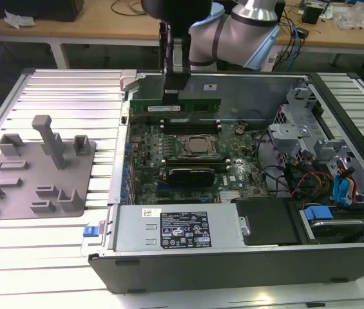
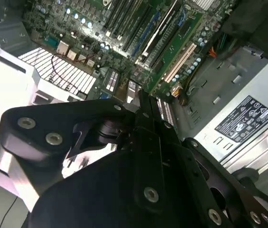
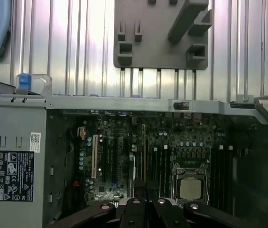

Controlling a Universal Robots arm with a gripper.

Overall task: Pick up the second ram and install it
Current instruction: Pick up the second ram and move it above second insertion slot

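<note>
In the exterior view the second ram [image 1: 198, 105], a long green stick with a white label, hangs level just above the memory slots at the far side of the motherboard [image 1: 233, 170]. My gripper [image 1: 171, 96] reaches straight down from above and is shut on the stick's upper edge, left of its middle. In the first wrist view the stick shows edge-on as a thin vertical strip [image 3: 143, 152] rising from between the black fingers [image 3: 138, 187], over the slots beside the processor [image 3: 190, 188]. The second wrist view shows the gripper's black linkage [image 2: 138, 156] above the board.
The open computer case [image 1: 233, 257] surrounds the board. Inside are a processor socket [image 1: 200, 147], a black card [image 1: 191, 174], a power supply [image 1: 182, 228], and a drive cage [image 1: 297, 138] with cables at the exterior view's right. A grey fixture plate [image 1: 40, 170] lies at the exterior view's left.
</note>
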